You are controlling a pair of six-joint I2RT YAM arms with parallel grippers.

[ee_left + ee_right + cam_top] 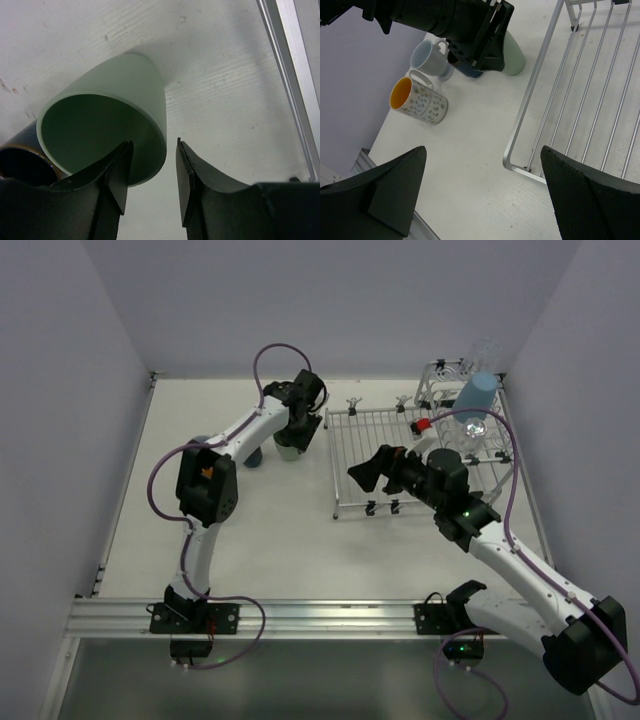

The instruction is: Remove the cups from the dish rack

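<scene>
Both arms' jaws apart; left astride pale green tumbler [125, 85] rim; light blue tumbler [478, 397] in dish rack [365, 452].

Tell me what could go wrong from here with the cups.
1. The left gripper straddles the rim of the pale green tumbler, jaws open, one inside. Lifting off askew might tip it against the dark blue mug right beside it.
2. The light blue tumbler and a clear glass sit close together in the dish rack; the right gripper reaching for one might knock the other.
</scene>
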